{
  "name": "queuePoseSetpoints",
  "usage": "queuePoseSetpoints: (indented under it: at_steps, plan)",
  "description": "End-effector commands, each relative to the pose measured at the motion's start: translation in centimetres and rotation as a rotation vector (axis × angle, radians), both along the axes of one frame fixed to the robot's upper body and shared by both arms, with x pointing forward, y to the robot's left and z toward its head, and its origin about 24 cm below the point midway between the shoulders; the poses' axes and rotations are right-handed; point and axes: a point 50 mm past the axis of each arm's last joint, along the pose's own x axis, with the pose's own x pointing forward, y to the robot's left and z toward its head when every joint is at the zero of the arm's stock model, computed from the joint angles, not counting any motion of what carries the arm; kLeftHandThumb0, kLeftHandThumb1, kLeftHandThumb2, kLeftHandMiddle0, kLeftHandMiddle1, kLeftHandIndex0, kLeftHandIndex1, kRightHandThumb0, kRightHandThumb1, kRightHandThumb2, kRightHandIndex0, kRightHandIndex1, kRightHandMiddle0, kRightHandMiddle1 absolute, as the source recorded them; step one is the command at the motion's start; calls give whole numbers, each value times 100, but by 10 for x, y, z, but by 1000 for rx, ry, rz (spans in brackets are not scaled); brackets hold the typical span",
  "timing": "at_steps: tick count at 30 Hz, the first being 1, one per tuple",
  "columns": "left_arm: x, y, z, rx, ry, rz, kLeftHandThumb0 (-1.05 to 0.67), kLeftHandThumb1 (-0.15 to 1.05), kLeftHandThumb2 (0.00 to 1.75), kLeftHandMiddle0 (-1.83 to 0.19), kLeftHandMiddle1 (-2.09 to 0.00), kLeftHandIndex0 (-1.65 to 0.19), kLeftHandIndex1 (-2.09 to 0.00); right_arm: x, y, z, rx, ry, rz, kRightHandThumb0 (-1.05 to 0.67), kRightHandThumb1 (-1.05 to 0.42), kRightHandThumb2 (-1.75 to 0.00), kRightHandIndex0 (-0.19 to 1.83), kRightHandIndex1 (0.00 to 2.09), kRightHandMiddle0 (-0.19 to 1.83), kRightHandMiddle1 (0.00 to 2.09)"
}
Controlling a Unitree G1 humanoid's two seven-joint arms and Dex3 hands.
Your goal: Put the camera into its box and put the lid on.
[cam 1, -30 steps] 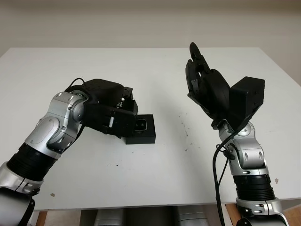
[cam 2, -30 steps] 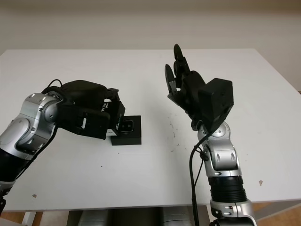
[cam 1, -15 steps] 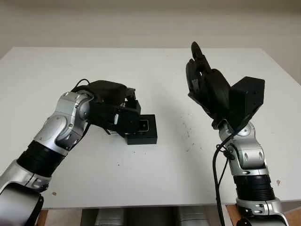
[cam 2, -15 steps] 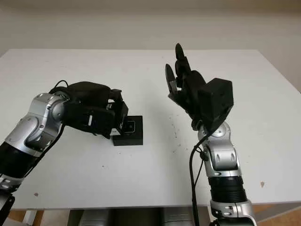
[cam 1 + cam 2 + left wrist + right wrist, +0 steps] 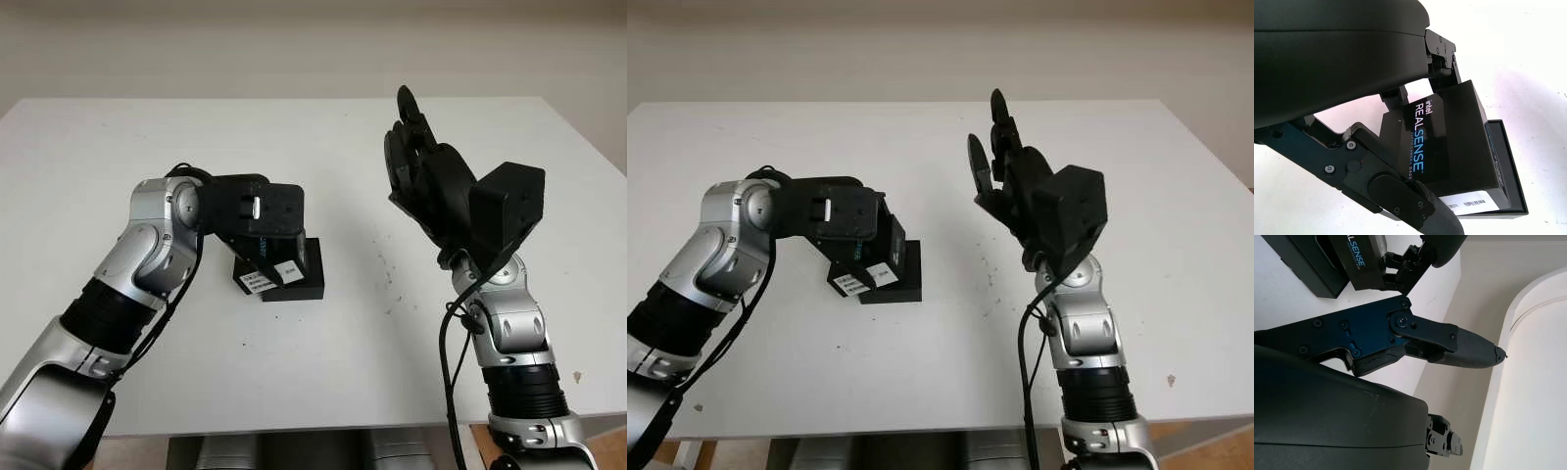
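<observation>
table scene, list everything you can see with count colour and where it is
table: one, white, under everything.
box: one, black, open, on the table left of centre.
lid: one, black with white and blue lettering and white stickers, tilted over the box in the left hand's grasp.
cables: black, along both arms.
left hand: one, black on a silver arm, over the box, holding the lid.
right hand: one, black on a silver arm, open, raised above the table's right side.
</observation>
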Motion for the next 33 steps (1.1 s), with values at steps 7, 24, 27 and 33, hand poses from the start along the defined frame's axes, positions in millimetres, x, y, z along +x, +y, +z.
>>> queuePoseSetpoints:
  at_steps: [7,24,27,33]
  plan:
    - [0,-12,4,27,-35,-41,-31,105,21,-39,-164,-18,-189,-3,0,0,-16,-16,-6,-82,-105,-66,-17,5,-18,3]
    - [0,-27,-7,71,-114,-174,-30,105,20,-70,-195,-35,-195,-5,2,-2,-29,-2,-9,-83,-105,-67,-19,4,-19,1]
    - [1,-32,-7,63,-110,-172,-29,105,20,-81,-203,-40,-205,-6,2,-3,-19,0,-10,-82,-105,-66,-19,4,-19,1]
    - [2,-38,-5,66,-71,-148,-31,105,18,-84,-202,-32,-199,-6,3,-3,-14,-2,-13,-81,-105,-65,-19,4,-19,0]
